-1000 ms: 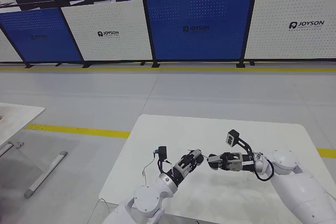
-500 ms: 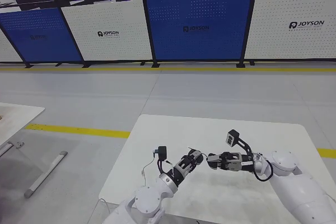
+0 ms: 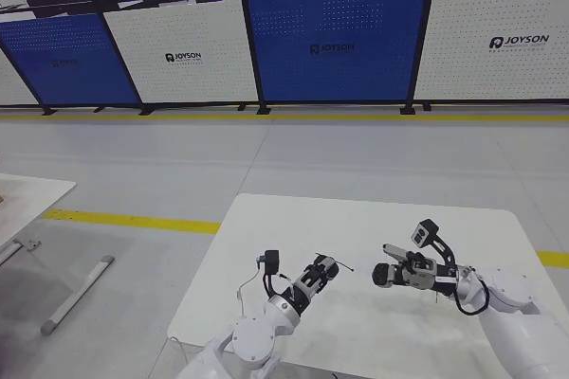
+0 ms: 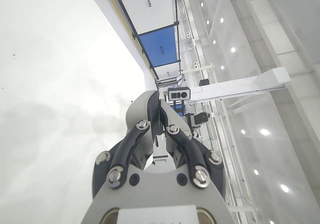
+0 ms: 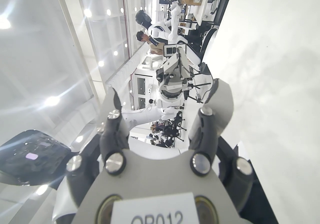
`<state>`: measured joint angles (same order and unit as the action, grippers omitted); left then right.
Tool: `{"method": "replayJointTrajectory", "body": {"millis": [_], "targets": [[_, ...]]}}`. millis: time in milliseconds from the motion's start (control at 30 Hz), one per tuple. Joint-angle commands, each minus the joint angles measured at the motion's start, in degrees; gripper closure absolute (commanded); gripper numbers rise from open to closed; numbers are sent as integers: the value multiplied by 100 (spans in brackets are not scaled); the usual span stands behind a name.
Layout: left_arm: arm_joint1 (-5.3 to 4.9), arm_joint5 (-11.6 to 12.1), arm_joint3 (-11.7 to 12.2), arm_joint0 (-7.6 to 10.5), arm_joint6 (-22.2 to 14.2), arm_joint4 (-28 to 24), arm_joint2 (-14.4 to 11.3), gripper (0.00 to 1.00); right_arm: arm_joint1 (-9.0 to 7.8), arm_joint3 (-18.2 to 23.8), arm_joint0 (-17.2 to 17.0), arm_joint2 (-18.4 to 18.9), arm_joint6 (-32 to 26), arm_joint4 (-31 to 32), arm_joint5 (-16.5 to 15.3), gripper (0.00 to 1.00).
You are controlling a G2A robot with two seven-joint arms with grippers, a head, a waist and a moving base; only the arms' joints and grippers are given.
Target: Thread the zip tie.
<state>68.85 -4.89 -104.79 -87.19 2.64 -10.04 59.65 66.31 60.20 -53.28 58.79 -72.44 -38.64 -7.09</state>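
White surface [image 3: 294,223] stands in a workshop hall with pegboard panels [image 3: 337,47] behind it. Low above it, the left hand [image 4: 158,106] points across at its partner, pinched fully closed on the zip tie [image 4: 159,120], a thin dark strip clamped flat between the pads, probably to present a free end steadily. Facing it but well apart, the right hand [image 3: 377,276] is spread wide and empty, seemingly lined up to take that end.

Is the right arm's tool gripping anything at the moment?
No, the right arm's grey two-fingered tool stands wide open in its own wrist view, with nothing held in it.
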Motion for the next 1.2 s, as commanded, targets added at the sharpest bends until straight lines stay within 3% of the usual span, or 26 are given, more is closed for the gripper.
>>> {"method": "replayJointTrajectory", "body": {"millis": [0, 300, 500, 667, 733, 1167], "targets": [[-1, 1, -3, -1, -3, -1, 2, 100, 1, -6, 5, -5, -5, 0, -1, 0], [3, 11, 68, 1, -56, -17, 5, 100, 1, -6, 5, -5, -5, 0, -1, 0], [-60, -55, -116, -130, -989, -756, 352, 100, 1, -6, 5, -5, -5, 0, -1, 0], [-139, 196, -471, -341, -1461, -827, 710, 100, 1, -6, 5, -5, -5, 0, -1, 0], [-145, 274, -530, -405, -1414, -931, 802, 100, 1, -6, 5, -5, -5, 0, -1, 0], [-142, 280, -522, -402, -1401, -953, 797, 100, 1, -6, 5, -5, -5, 0, -1, 0]]}}
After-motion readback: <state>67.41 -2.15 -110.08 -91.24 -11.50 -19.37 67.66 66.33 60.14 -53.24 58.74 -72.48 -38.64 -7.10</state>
